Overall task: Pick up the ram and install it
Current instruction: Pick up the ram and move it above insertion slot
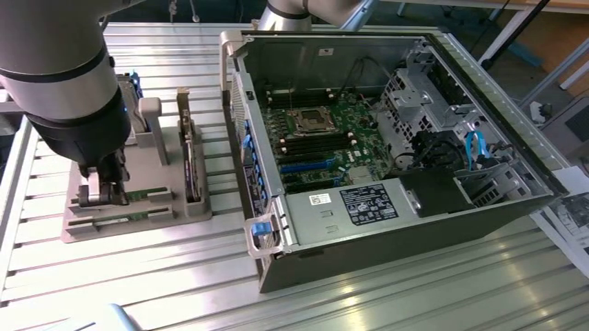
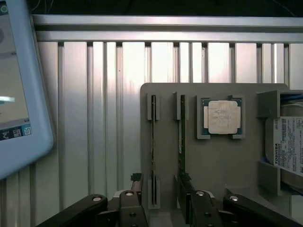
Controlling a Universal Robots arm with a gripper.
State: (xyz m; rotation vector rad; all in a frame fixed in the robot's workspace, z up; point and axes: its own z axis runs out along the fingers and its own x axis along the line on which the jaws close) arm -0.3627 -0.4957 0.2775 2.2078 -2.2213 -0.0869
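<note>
As its fingers gape empty, the black gripper (image 2: pixel 161 183) straddles a thin green ram stick (image 2: pixel 153 142) at the grey plastic holder's (image 2: pixel 166 109) edge.

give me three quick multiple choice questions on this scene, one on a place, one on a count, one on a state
1. Where is the gripper?
A) above the grey holder
B) above a keyboard
C) above a monitor

2. How many ram sticks stand in the holder?
A) one
B) two
C) four

3. How is the computer case?
A) shut
B) open, motherboard showing
C) wrapped in plastic

Answers:
1 A: the arm hangs over the holder on the exterior view's left.
2 B: the wrist view shows two thin sticks upright in slots.
3 B: no panel covers the case and the board shows inside.
</note>
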